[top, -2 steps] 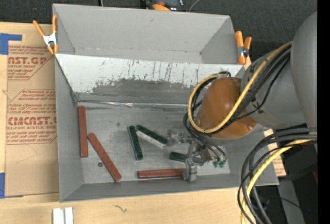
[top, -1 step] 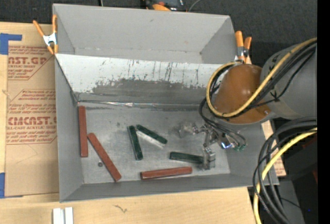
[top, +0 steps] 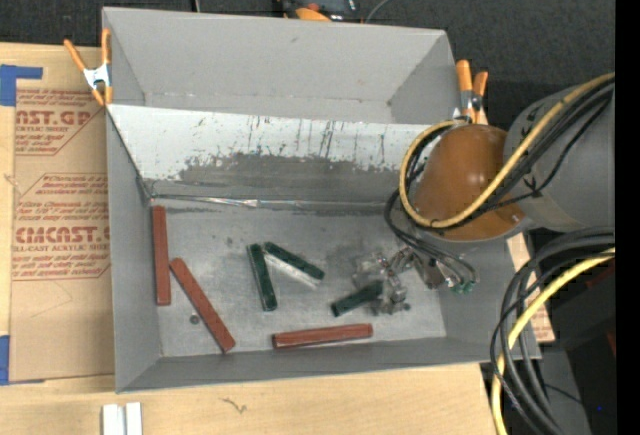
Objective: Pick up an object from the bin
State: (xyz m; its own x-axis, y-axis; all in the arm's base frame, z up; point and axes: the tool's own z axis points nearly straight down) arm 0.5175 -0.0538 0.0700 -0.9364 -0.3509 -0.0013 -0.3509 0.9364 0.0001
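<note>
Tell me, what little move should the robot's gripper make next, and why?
Probably a small shift toward the view's left, so the gripper sits over the middle of the short dark green stick. It hangs at that stick's right end, where a grab might slip. The red-brown stick nearer the front wall lies apart from it, so it shouldn't get in the way.

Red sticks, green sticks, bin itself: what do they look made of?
Red sticks: flat, matte brick-red bars with square edges, likely painted wood or plastic; can't tell which. Green sticks: dark and dull, same bar shape, probably the same stock in another colour. Bin: grey sheet metal with flat folded walls, its back wall scraped in pale streaks.
</note>
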